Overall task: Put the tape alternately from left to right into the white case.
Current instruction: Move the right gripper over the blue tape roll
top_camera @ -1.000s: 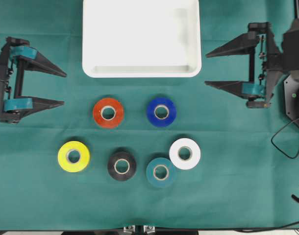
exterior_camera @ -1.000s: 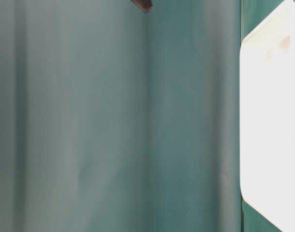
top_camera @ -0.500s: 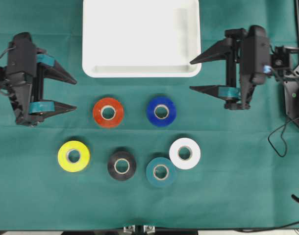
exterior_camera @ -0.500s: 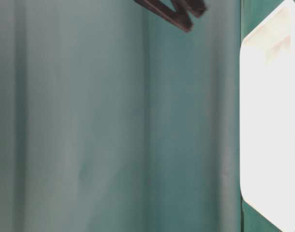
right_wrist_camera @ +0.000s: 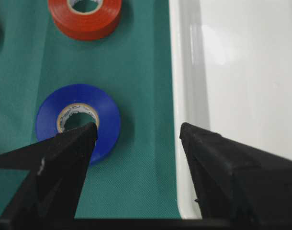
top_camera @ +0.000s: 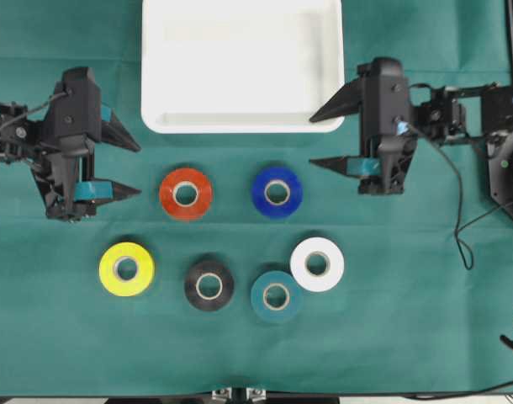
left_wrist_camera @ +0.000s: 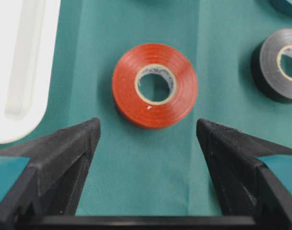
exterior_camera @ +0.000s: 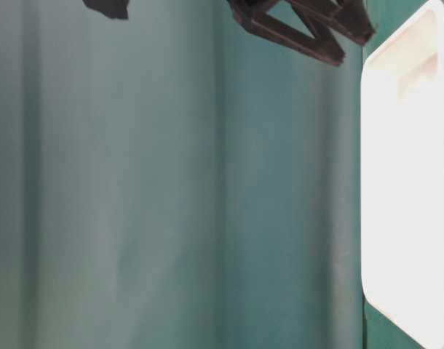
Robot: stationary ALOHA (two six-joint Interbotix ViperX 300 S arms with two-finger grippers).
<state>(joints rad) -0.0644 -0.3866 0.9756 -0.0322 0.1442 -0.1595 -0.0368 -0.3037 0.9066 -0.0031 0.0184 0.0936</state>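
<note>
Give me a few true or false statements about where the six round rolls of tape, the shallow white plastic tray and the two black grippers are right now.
1. The shallow white plastic tray holds no roll. True.
2. The red-orange roll of tape lies right of the blue roll of tape. False: it lies left of it.
3. The left gripper grips the yellow roll of tape. False: it is open and empty.
4. The right gripper is open. True.
5. The white roll of tape touches the teal roll of tape. True.
</note>
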